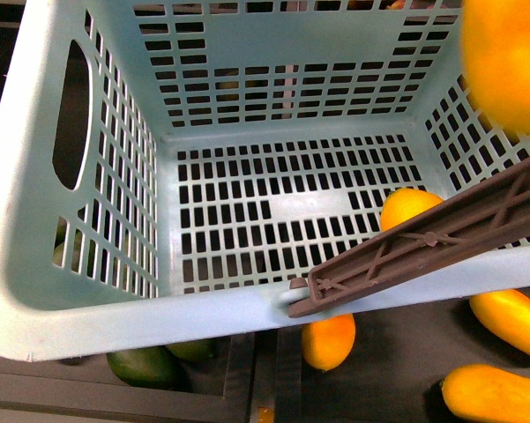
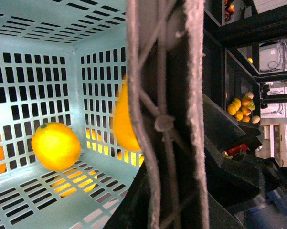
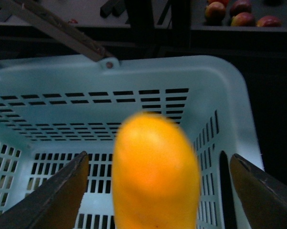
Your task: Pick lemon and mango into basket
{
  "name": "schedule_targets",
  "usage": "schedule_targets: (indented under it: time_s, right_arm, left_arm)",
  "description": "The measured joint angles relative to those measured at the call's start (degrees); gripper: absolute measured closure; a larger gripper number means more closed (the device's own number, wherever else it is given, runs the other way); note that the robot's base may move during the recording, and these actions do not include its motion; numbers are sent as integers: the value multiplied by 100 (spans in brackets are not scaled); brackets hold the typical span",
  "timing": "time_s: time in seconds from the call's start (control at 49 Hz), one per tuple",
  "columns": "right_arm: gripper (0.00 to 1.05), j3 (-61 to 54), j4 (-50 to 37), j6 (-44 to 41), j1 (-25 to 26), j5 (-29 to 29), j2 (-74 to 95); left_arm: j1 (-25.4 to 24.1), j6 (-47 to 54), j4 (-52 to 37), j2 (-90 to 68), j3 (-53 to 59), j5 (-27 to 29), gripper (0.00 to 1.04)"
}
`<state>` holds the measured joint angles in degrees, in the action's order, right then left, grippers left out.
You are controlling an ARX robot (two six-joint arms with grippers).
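a: where's the basket (image 1: 35, 176)?
b: it fills the front view, from 9 o'clock across. i can't tell how the left gripper's jaws stand; the brown handle (image 2: 164, 119) blocks the middle of its wrist view.
a: the lemon (image 1: 406, 207)?
b: on the basket floor at 4 o'clock, partly behind that handle.
a: and the mango (image 1: 504, 62)?
b: blurred at 1 o'clock, over the basket's right side. the right gripper (image 3: 158, 156) is spread wide, with its fingers clear of the mango on both sides.
a: outside the basket?
b: green fruits (image 1: 141, 366) at 7 o'clock, and more yellow-orange fruit (image 1: 511, 319) at 5.
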<state>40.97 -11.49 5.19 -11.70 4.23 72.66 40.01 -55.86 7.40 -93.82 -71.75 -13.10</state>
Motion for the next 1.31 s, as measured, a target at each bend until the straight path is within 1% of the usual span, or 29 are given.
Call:
schedule_targets:
  time_s: [0.041, 0.061, 0.204, 0.245, 0.286, 0.326, 0.367, 0.428, 0.469, 0.51, 0.591, 0.693, 0.734, 0.775, 1.02, 1.305]
  right_arm:
    - [9, -31, -17, 0, 44, -136, -81]
    - [7, -48, -17, 2, 76, -177, -116]
    - [9, -227, 199, 144, 597, -647, -645]
    - [16, -501, -485, 33, 671, -863, -787]
    - [24, -905, -1421, -170, 721, -887, -953]
    - [33, -1281, -2052, -282, 737, -852, -1110]
    - [40, -1528, -2326, -334, 754, -815, -1224]
    - [54, -1937, -2500, -398, 815, -734, -1447]
    - [59, -2072, -2524, -420, 920, -535, -1534]
    - [64, -2194, -2546, -444, 1012, -457, -1622]
    - [75, -2413, -2575, -459, 1119, -461, -1792]
    - [92, -2723, -2590, -466, 1158, -444, -2090]
    - [101, -2857, -2590, -470, 1158, -442, -2234]
    - [103, -2979, -2583, -492, 1161, -439, -2378]
    - [103, -3488, -2273, -498, 1163, -437, -3193]
    - [103, -3735, -1832, -496, 1163, -437, -3880]
  left_arm:
    - [0, 0, 0, 0, 0, 0, 100]
    - [0, 0, 0, 0, 0, -2, 100]
    - [0, -13, 2, -15, 2, 2, 100]
    - [0, -7, 2, -15, 2, 20, 100]
    - [0, 0, 2, -15, 2, 39, 100]
    - [0, 7, 2, -15, 2, 42, 100]
    - [0, 11, 2, -15, 2, 35, 100]
    - [0, 2, 2, -15, 2, 0, 100]
    - [0, 2, 2, -15, 2, -4, 100]
    - [0, 4, 2, -15, 2, 0, 100]
    - [0, 2, 2, -15, 2, -2, 100]
    - [2, 7, 2, -15, 2, 2, 100]
    - [2, 7, 2, -15, 2, 2, 100]
    - [2, 4, 2, -15, 2, -4, 100]
    - [0, 13, 2, -15, 2, 37, 100]
    - [0, 9, 2, -15, 2, 4, 100]
